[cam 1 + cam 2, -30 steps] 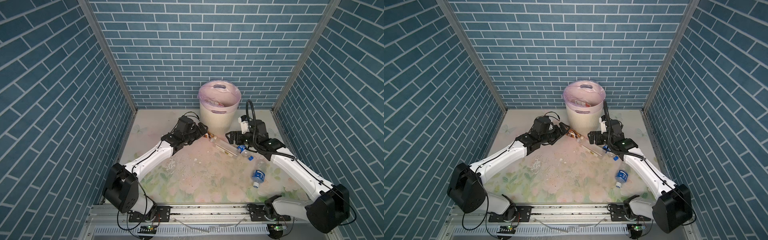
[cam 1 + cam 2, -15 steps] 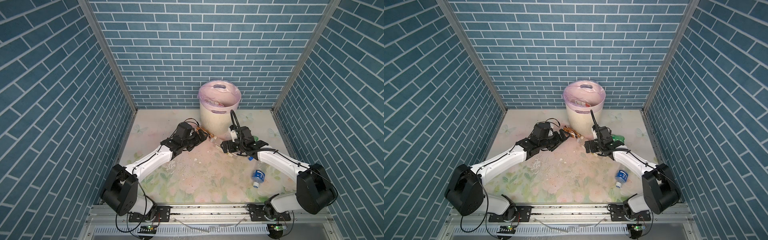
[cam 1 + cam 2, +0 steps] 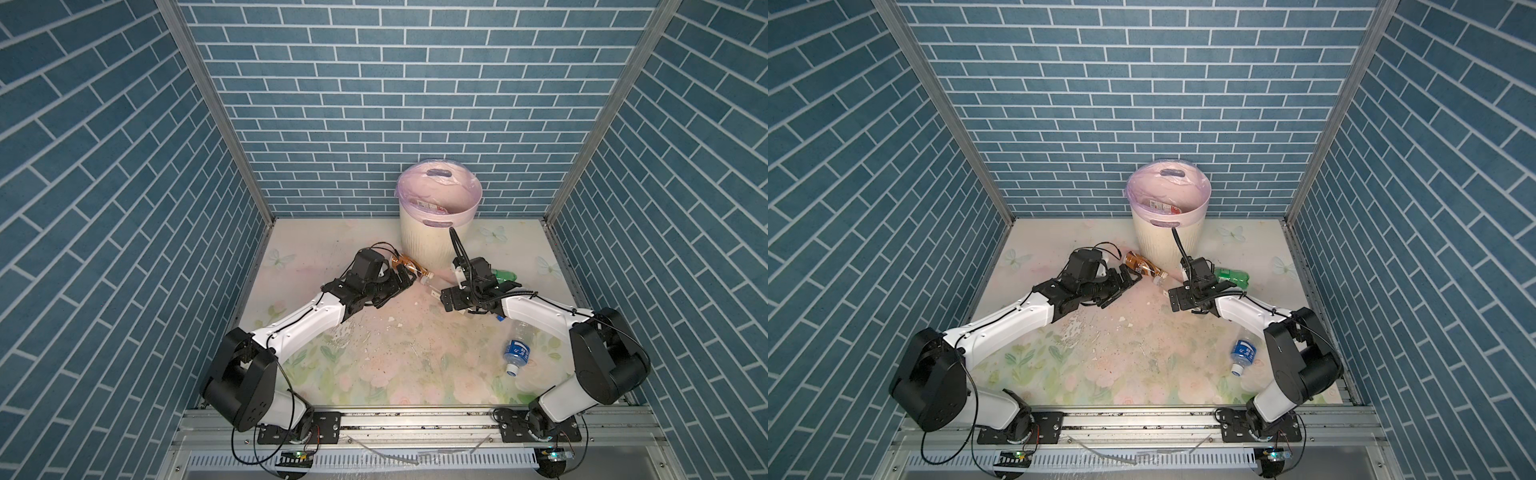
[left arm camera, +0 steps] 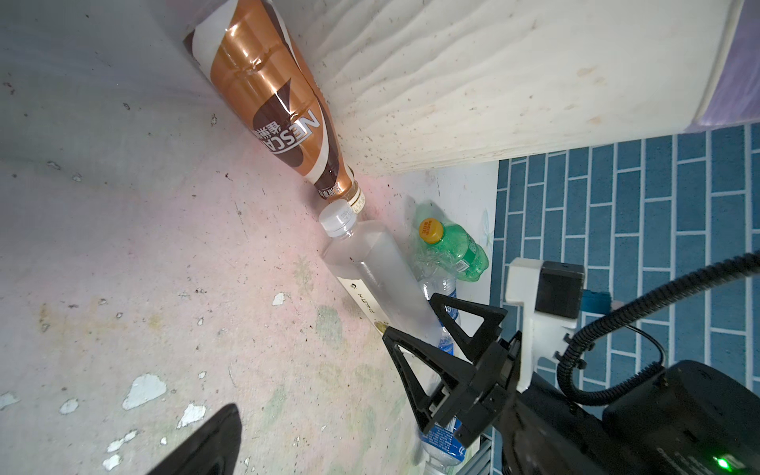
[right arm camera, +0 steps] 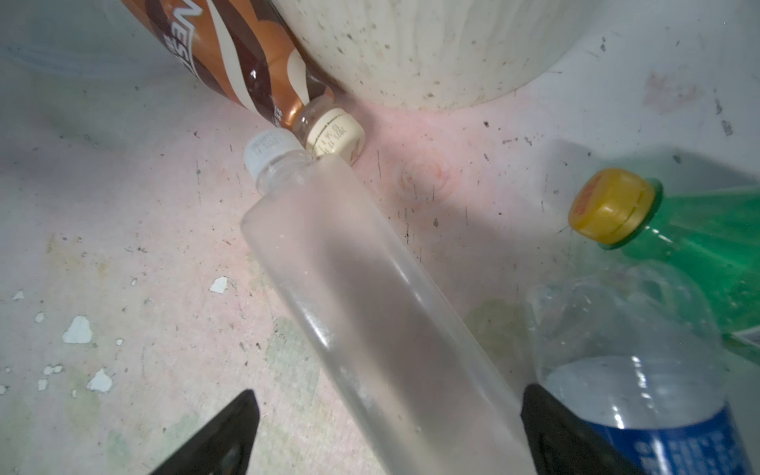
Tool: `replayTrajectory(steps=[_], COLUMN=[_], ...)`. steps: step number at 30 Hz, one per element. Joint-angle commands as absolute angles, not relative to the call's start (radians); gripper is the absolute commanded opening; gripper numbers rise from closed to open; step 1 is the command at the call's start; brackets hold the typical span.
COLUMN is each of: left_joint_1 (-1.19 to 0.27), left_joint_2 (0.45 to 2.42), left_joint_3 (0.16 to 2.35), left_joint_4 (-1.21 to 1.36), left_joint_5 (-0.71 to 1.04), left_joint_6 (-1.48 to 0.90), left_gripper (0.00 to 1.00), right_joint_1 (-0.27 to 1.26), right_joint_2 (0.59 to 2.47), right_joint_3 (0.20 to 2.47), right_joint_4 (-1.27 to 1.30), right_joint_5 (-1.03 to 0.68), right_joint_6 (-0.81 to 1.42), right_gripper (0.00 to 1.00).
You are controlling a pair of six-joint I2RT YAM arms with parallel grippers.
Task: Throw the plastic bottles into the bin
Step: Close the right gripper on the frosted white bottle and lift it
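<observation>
Down at the foot of the bin, four bottles are bunched up. The frosted bottle lies flat, its white cap nose-to-nose with the cream cap of the brown bottle, which is wedged along the bin's ribbed wall. Just beside the frosted one is a blue-label bottle, and past that the green bottle with the yellow cap (all on their sides). One stray bottle lies well apart, by my right arm.

My right gripper is low over the frosted bottle's body, fingers spread wide either side of it, not squeezing yet. One finger drops into the gap next to the blue-label bottle. I'm going for the straight middle bit because the cap end is jammed against the brown one.

My left gripper hangs just beside the brown bottle, fingers spread too and holding nothing. I reckon that's the next grab, from the open side, since the bin blocks the other.

The bin's pink bag has a red-labelled thing in it, so I'd call this partway done. Main worry is that closing could shove the neighbours around. The floor mat is chipped and flaky.
</observation>
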State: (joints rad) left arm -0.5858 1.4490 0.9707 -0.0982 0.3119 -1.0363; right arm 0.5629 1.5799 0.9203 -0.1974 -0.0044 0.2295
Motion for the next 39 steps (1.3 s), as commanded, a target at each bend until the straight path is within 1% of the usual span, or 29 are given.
replayTrajectory(steps=[1,10,14,18,26,28,35,39], left_joint_1=[-0.586,-0.585,-0.579,-0.567,-0.559,-0.559,-0.556,-0.553], left_joint_2=[1.436,1.436,1.42,1.403,1.393,1.394,1.39,1.393], left_joint_3=[0.961,0.958,0.948,0.933,0.924,0.923,0.921,0.917], left_joint_4=[-0.082,-0.089,-0.096,-0.099,-0.103,-0.102,-0.107,-0.104], left_joint_5=[0.314,0.313,0.308,0.304,0.307,0.307,0.307,0.308], left_joint_6=[-1.034,-1.035,-1.032,-1.032,-1.03,-1.032,-1.029,-1.031], left_gripper=[0.99,0.99,0.99,0.99,0.99,0.99,0.99,0.99], right_joint_1=[0.578,0.635,0.659,0.687,0.695,0.693,0.71,0.712], right_joint_2=[1.604,1.618,1.621,1.649,1.707,1.727,1.734,1.7], right_joint_3=[0.943,0.951,0.954,0.977,1.028,1.046,1.066,1.055], right_joint_4=[-0.201,-0.215,-0.217,-0.245,-0.279,-0.288,-0.309,-0.316], right_joint_5=[-0.011,-0.019,-0.023,-0.01,0.061,0.065,0.074,0.063], right_joint_6=[0.201,0.208,0.22,0.216,0.221,0.226,0.216,0.214], right_gripper=[0.99,0.99,0.93,0.84,0.85,0.84,0.62,0.55])
